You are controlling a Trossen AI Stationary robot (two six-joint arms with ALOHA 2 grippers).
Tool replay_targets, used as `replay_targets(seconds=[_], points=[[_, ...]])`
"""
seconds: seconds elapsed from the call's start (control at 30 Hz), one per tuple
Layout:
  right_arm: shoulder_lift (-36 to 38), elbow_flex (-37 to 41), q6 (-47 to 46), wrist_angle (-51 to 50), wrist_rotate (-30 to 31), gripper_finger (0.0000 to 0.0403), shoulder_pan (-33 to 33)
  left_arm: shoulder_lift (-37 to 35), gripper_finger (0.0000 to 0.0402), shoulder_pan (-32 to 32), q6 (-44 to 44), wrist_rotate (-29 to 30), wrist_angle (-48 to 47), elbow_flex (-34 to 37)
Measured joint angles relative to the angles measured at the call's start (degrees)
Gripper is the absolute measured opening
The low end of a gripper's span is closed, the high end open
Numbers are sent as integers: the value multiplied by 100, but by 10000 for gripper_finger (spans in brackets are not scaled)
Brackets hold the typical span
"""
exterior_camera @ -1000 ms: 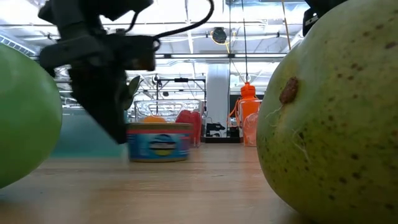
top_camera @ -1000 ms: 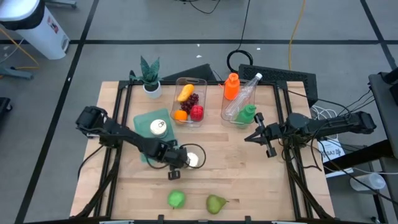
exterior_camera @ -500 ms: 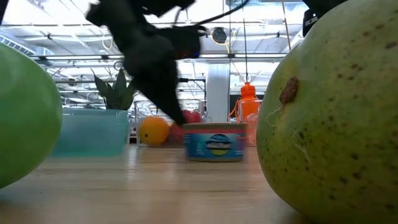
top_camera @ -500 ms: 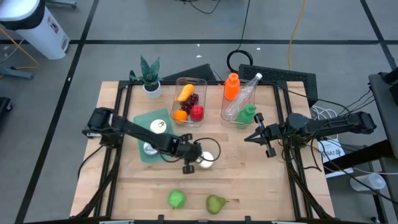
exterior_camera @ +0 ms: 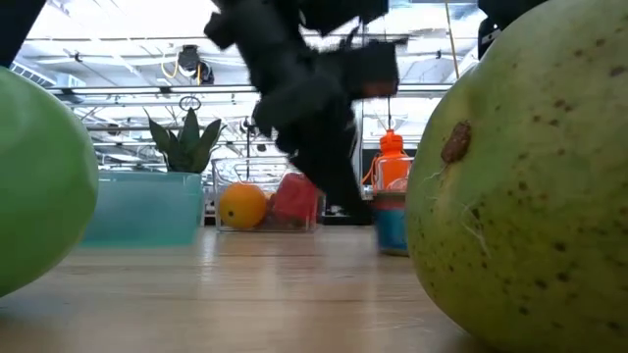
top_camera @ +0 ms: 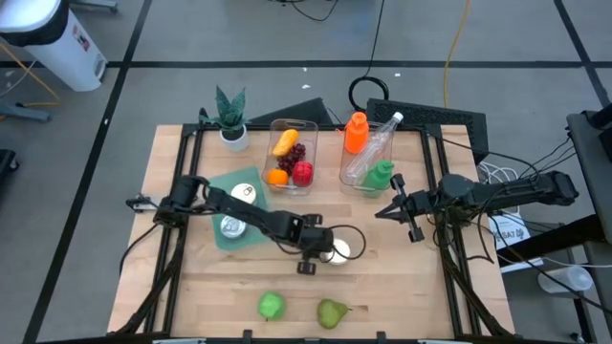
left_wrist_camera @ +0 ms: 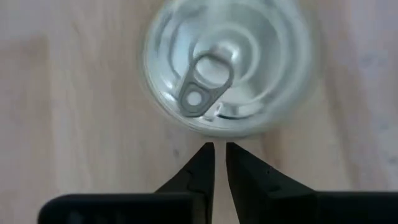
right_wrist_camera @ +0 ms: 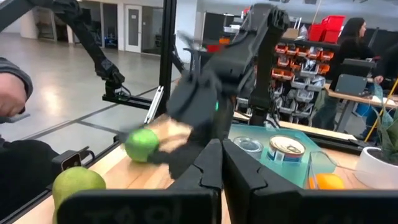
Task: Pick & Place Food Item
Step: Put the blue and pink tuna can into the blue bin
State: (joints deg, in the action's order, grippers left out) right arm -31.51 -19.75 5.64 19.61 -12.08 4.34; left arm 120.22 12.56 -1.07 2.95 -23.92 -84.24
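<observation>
A round tin can (left_wrist_camera: pixel 224 68) with a pull-tab lid and a blue label stands upright on the wooden table (top_camera: pixel 402 287), near its middle (top_camera: pixel 342 250). In the low view the can (exterior_camera: pixel 391 224) is half hidden behind a pear (exterior_camera: pixel 520 186). My left gripper (top_camera: pixel 323 251) is shut, its tips (left_wrist_camera: pixel 220 148) at the can's left side. My right gripper (top_camera: pixel 384 212) waits shut above the table's right part, with nothing in it (right_wrist_camera: pixel 222 149). My left gripper meets the can's side wall (left_wrist_camera: pixel 219 132) with its shut fingertips, on the side toward the table's left. The fingers slant down from the left. The can stands upright with its base on the table.
A teal tray (top_camera: pixel 251 178) at the left holds two more cans. A clear bin of fruit (top_camera: pixel 292 153) and a bin of bottles (top_camera: pixel 368 158) stand at the far edge, next to a potted plant (top_camera: pixel 230 115). A green apple (top_camera: pixel 272 306) and the pear (top_camera: pixel 332 311) lie near the front edge.
My left gripper has swept toward the table's right edge, staying shut and rolling at the wrist. The can has slid along the table ahead of it, upright, from beside the teal tray to the table's middle.
</observation>
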Motion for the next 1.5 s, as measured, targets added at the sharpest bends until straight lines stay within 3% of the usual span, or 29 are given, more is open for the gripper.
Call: replay_targets(seconds=[0.2,0.33,0.47,0.53,0.67,0.77,0.87,0.97,1.1,1.23,1.37,1.5], points=[[5,0,-29,-269,-2,0,2,-702,49,107,326,167,-354,-99],[-3,-2,-26,-300,-12,0,14,-1727,49,347,509,833,-760,34],[-33,-2,422,-474,-6,0,153,-2933,49,627,594,1350,-802,688],[-99,0,751,-584,11,0,256,-3653,49,752,607,1376,-463,1282],[-305,-2,899,-532,563,0,489,-4965,49,817,395,622,1229,2910],[-516,-2,1044,-688,1138,0,553,-5624,49,625,5,928,2852,4194],[-814,-106,1254,-874,1538,0,555,-5846,49,141,-328,1300,3918,5088],[-1294,-674,1269,-1286,1790,0,636,-5834,49,-302,-621,934,5016,5847],[-2175,-1855,1337,-2620,2731,0,972,-5711,49,-634,-811,635,6588,6527],[-3033,-2968,1283,-4059,3458,0,1298,-5714,49,-829,-824,608,6772,6648],[-3721,-3476,962,-4744,3518,11,1511,-5709,49,-850,-803,598,6735,6652],[-4162,-3545,692,-4817,3358,52,1756,-5709,49,-846,-770,585,6646,6652]])
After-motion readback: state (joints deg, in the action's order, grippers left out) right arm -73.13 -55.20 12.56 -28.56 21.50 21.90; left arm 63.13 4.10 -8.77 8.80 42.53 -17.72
